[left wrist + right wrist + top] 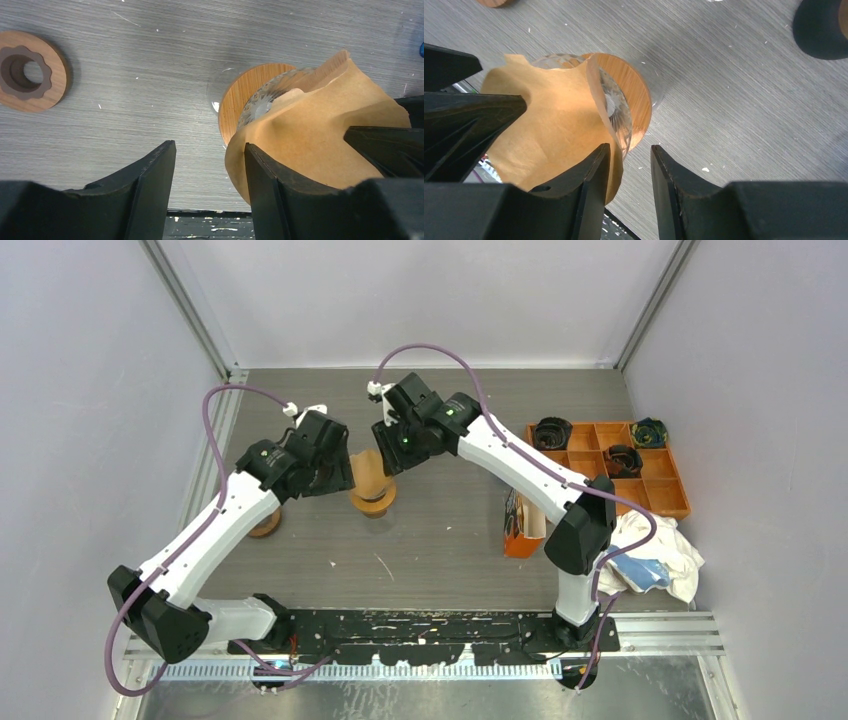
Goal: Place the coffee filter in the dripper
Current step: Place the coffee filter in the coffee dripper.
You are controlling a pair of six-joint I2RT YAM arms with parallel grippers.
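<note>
**Two arms meeting over the dripper, mid-table.** The dripper (245, 95), clear ribbed glass on a round wooden collar, stands on the grey table (150, 50) a little left of centre. The coffee filter (310, 130), brown paper, sits in the mouth of the glass. It is rumpled: one flap stands up above the rim.

The left tool (209, 150) hangs just beside the dripper with its jaws well apart. Bare table and the paper's edge show between them. One finger (262, 190) lies along the edge of the paper, though contact cannot be confirmed.

The right tool (630, 150) approaches from the opposite side, its jaws separated by a narrow gap with nothing pinched in it. The paper's hem passes beside its inner finger (591, 195). Each wrist view also shows a dark finger of the other arm lying over the paper.

Surroundings (top view unless noted):
- A wooden ring (32, 70) with a dark scalloped insert lies well to the left of the dripper.
- An orange carton (520, 530) stands by the right arm.
- An orange compartment tray (680, 502) holding dark round parts sits at the right edge of the table.
- A white cloth (665, 545) is bunched in front of the tray.
</note>
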